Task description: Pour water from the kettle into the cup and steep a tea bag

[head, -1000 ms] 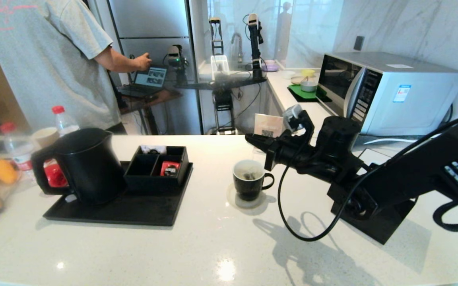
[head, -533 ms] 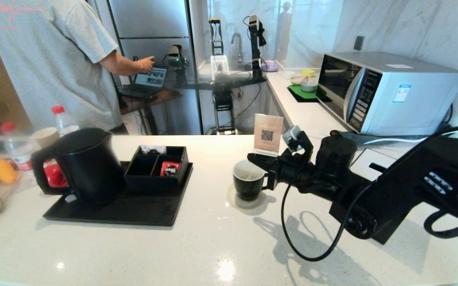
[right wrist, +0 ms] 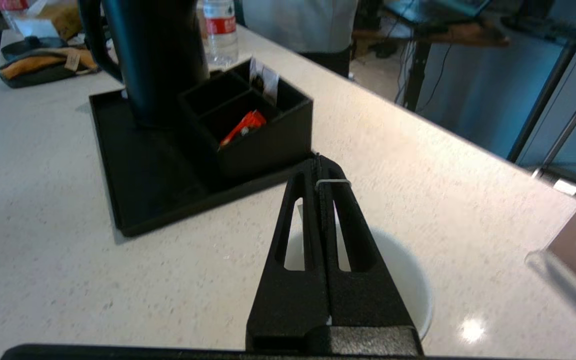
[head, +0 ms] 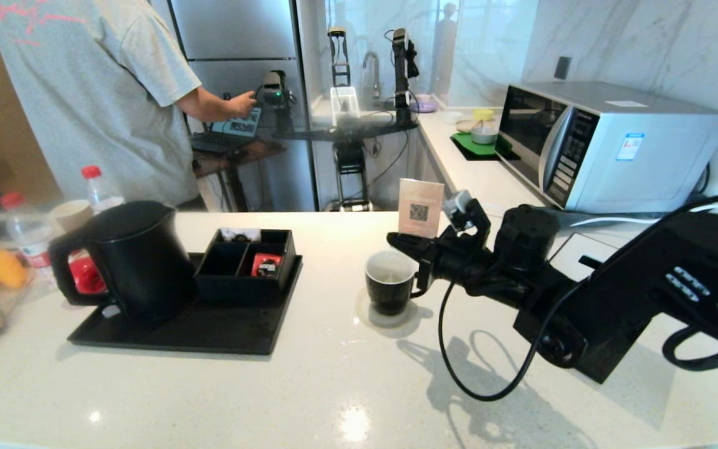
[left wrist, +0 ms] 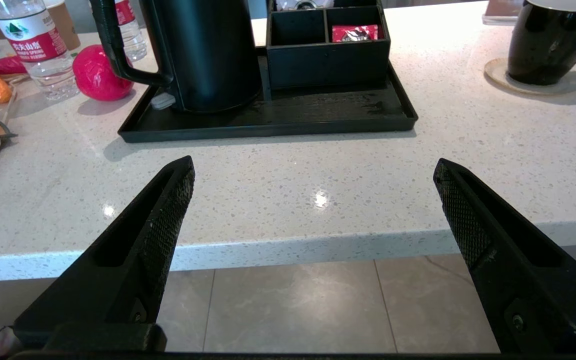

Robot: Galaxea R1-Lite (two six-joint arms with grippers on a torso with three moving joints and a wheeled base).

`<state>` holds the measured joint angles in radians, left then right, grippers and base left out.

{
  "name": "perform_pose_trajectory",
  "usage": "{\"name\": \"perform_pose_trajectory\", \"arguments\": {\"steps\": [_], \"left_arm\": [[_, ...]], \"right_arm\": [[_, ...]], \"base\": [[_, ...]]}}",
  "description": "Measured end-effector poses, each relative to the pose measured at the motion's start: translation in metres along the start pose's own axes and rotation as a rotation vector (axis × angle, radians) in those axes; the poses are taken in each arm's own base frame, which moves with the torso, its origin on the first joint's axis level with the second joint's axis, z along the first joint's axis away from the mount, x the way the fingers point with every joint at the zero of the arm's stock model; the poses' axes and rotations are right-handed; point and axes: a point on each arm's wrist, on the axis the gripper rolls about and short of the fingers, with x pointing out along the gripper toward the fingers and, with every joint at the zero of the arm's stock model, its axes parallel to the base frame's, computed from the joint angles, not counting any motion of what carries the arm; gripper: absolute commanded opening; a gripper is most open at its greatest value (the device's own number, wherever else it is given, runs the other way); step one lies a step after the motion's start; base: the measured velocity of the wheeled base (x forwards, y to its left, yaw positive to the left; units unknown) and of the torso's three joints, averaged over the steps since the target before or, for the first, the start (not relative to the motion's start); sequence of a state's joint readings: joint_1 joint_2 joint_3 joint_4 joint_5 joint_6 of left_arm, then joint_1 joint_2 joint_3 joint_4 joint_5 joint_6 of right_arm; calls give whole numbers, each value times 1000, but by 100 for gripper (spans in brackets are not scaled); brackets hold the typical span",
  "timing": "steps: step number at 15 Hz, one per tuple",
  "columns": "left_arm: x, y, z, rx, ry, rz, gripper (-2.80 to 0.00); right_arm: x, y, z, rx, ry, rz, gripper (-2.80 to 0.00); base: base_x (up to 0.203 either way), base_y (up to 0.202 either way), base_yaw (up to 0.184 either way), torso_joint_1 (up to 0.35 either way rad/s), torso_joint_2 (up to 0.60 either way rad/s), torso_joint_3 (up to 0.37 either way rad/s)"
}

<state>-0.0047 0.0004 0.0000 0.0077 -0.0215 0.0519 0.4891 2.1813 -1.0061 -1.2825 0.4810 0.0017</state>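
Your right pincer hovers right over the cup, jaws pressed together on a thin white string looped across the tips; that's how the tea bag hangs inside, though the bag itself is hidden from you. The cup sits on a coaster, well apart from the kettle, which is parked on the black tray. Your left pincer waits off the table edge, spread wide and empty.
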Motion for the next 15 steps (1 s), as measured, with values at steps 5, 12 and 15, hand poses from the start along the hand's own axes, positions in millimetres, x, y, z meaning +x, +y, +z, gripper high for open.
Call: {"name": "perform_pose_trajectory", "arguments": {"steps": [5, 12, 15], "left_arm": [[0, 0, 0, 0, 0, 0, 0], [0, 0, 0, 0, 0, 0, 0], [0, 0, 0, 0, 0, 0, 0]], "right_arm": [[8, -11, 36, -40, -68, -39, -280], [0, -17, 57, -64, -106, -83, -280], [-8, -20, 55, -69, -90, -100, -280]], "base": [[0, 0, 0, 0, 0, 0], [0, 0, 0, 0, 0, 0], [0, 0, 0, 0, 0, 0]]}}
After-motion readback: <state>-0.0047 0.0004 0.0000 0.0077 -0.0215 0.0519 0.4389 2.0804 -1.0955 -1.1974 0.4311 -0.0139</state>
